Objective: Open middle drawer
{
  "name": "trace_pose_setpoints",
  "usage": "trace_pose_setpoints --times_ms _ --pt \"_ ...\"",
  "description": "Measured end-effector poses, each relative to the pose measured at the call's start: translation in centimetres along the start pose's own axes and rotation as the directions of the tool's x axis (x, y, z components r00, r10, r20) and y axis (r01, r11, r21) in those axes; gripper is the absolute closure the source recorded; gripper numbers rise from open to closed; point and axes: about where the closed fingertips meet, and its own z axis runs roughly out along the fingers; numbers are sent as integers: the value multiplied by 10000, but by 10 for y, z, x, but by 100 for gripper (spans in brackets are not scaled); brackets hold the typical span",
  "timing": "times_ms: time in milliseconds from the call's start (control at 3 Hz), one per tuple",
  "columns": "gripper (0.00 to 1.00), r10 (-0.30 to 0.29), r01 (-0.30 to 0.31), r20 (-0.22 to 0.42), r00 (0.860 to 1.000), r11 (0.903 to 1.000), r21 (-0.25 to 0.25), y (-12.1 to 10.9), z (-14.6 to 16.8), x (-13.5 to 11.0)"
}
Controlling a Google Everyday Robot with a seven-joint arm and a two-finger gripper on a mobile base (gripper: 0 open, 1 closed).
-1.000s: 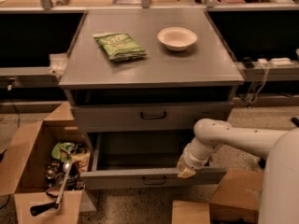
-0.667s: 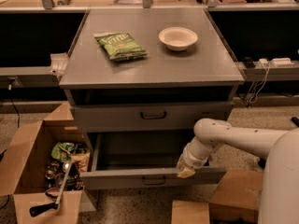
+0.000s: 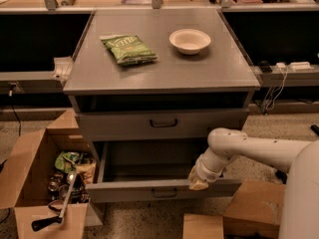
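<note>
The middle drawer (image 3: 164, 189) of the grey cabinet (image 3: 159, 68) stands pulled out below the shut top drawer (image 3: 163, 124). Its inside shows as a dark, bare cavity, and its small dark loop handle (image 3: 164, 193) sits at the centre of the front. My gripper (image 3: 199, 181) is at the right part of the drawer's front top edge, on the end of my white arm (image 3: 249, 151), which reaches in from the right. It is well to the right of the handle. The lowest drawer is hidden under the open one.
A green snack bag (image 3: 129, 49) and a white bowl (image 3: 190, 40) lie on the cabinet top. An open cardboard box (image 3: 40, 183) with cans, packets and a black-handled tool stands at the left on the floor. More cardboard boxes (image 3: 249, 208) stand at the lower right.
</note>
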Motion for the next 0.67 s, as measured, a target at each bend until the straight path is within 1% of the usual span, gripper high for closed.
trace_pose_setpoints --times_ms 333,667 --pt "100 26 -26 42 10000 10000 -27 3 1 1" --pt "82 -2 1 257 9997 10000 39 7 -2 -3"
